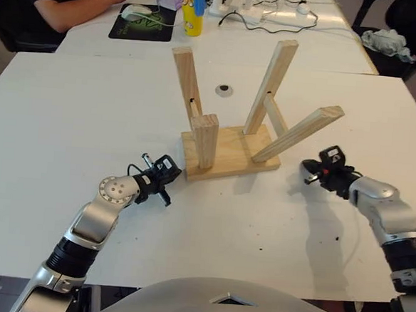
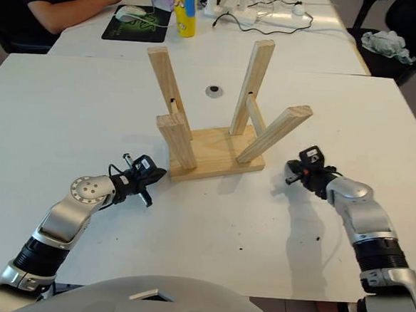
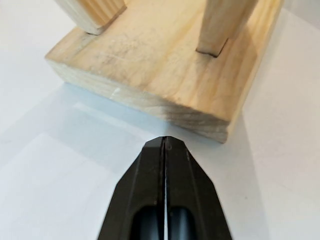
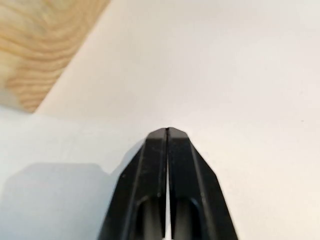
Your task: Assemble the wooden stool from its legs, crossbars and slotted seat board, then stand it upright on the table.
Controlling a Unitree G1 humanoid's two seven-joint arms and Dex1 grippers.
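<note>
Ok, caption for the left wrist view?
Shut black left end effector facing the edge of the pale wooden seat board, a square wooden leg seated in its slot.

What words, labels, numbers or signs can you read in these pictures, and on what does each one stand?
None can be read for certain.
On the yellow bottle: any print is too small and blurred to read.
On the black mouse pad: a green design, blurred, with no legible letters.
On the seat board and legs: bare wood, no print visible.
</note>
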